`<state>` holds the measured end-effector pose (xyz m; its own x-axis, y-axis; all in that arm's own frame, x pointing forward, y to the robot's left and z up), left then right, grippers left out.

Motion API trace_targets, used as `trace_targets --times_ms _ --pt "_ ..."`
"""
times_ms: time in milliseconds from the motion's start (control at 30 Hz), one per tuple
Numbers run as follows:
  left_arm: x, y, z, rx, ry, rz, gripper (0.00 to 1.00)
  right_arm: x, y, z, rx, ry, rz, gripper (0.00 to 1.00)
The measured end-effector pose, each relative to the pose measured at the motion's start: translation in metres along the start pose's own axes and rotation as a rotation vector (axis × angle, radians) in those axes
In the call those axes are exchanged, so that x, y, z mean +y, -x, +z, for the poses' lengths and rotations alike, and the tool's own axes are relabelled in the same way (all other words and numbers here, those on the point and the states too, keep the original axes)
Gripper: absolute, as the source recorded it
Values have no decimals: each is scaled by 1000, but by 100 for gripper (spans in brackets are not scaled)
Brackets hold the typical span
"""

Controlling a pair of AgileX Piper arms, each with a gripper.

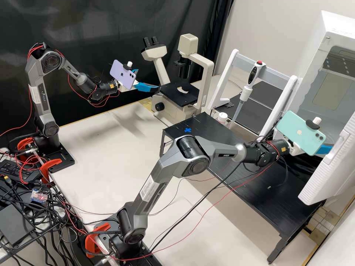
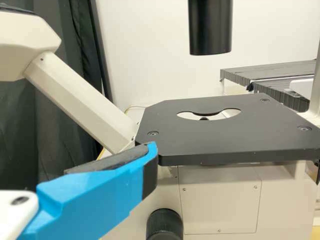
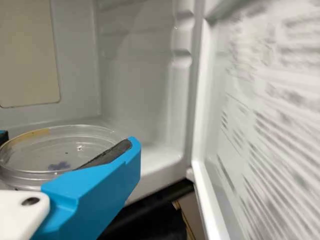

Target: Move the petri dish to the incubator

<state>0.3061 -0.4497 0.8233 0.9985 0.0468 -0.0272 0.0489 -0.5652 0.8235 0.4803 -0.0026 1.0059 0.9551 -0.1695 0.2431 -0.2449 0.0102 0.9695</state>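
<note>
In the high view my right gripper [image 1: 324, 149] is at the mouth of the white incubator [image 1: 314, 51], partly behind its open door [image 1: 329, 173]. The right wrist view has the clear round petri dish [image 3: 75, 159] clasped between the fingers of my right gripper [image 3: 67, 141], its rim facing up, in front of the incubator's pale inner wall [image 3: 135, 75]. My left gripper [image 1: 148, 78] stands open with nothing between its fingers, left of the microscope in the high view. From its wrist camera, one blue finger of the left gripper [image 2: 90, 195] appears beside the black microscope stage.
The microscope stage [image 1: 180, 93] is at the back centre. A pipette [image 1: 244, 94] hangs on a white stand behind the black raised table [image 1: 255, 184], with a small white bottle [image 1: 222, 117] nearby. Right of the held dish is the door's inner face [image 3: 270, 125]. Cables droop below the right arm.
</note>
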Motion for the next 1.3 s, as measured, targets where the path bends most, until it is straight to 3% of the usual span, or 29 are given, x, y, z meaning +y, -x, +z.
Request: trace_targets --times_ms 133,267,367,600,733,767,1300 --pt "0 0 0 0 0 0 100 -6 -14 -9 6 -15 -9 0" --pt "0 0 0 0 0 0 100 -17 -25 -15 3 10 -40 0" --pt "0 0 0 0 0 0 100 -29 -32 -15 -16 7 -69 0" --pt "0 0 0 0 0 0 100 -50 -41 -8 -52 31 -109 0" --pt "0 0 0 0 0 0 100 -54 -45 -2 -65 24 -104 0" --pt "0 0 0 0 0 0 100 -54 -45 -2 -66 24 -103 100" --pt "0 0 0 0 0 0 100 -58 -48 12 -92 57 -90 100"
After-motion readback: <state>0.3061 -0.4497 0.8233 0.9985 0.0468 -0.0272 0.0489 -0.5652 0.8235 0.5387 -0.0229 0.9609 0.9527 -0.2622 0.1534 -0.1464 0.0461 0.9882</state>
